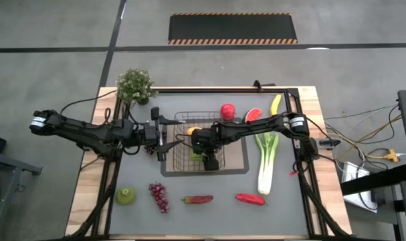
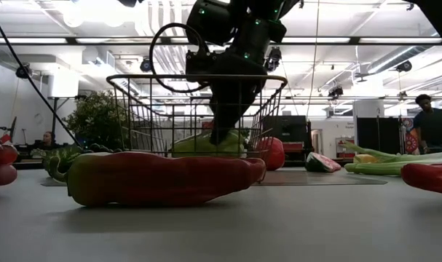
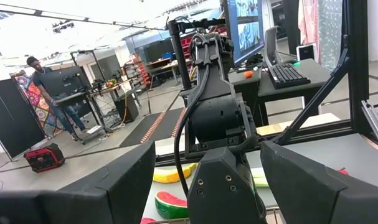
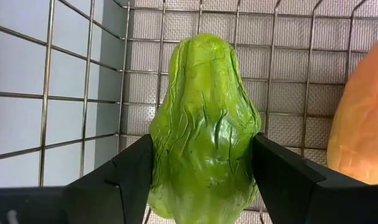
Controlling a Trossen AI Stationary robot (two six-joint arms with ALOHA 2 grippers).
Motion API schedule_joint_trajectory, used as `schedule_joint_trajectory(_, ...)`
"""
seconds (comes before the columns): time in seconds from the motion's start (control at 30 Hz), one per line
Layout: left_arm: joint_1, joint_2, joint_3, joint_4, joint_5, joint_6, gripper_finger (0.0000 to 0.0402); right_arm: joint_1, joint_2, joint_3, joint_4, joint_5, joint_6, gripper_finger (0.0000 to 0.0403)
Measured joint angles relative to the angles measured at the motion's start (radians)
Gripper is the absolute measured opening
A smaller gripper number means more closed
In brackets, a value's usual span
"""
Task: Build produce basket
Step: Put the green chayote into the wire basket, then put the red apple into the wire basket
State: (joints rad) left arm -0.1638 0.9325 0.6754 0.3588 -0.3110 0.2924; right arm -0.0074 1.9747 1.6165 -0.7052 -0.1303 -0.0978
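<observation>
The bench [image 1: 136, 214] is seen from straight above and level from its edge, while the basket [image 4: 83, 93], shared by these views, is seen closely from behind the right gripper [image 4: 201, 168].

Right arm extends leftward across the surface; right hand [image 1: 210, 159] points down, fingers [image 4: 123, 177] part open around an item. Left hand [image 1: 164, 137] waits alongside, fingers spread.

From above, the right tool [image 1: 210, 159] hides most of the green vegetable [image 1: 198, 156] inside the basket [image 1: 179, 161]. The orange piece [image 4: 363, 118] is cut off by the right wrist view's edge. In the low view, the grapes [image 2: 0, 164] run off the edge.
</observation>
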Motion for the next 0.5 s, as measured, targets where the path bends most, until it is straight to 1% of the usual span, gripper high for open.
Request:
schedule_joint_trajectory(0.1,0.0,0.0,0.0,0.0,0.0,0.0,0.0272,0.0,0.0,0.0,0.0,-0.001,-0.016,0.024)
schedule_joint_trajectory(0.37,0.0,0.0,-0.004,0.0,0.0,0.0,0.0272,0.0,-0.003,0.0,-0.002,0.0,-0.008,0.0308)
schedule_joint_trajectory(0.5,0.0,0.0,-0.004,0.0,0.0,0.0,0.0272,-0.002,-0.006,0.0,-0.012,0.0,-0.007,0.033)
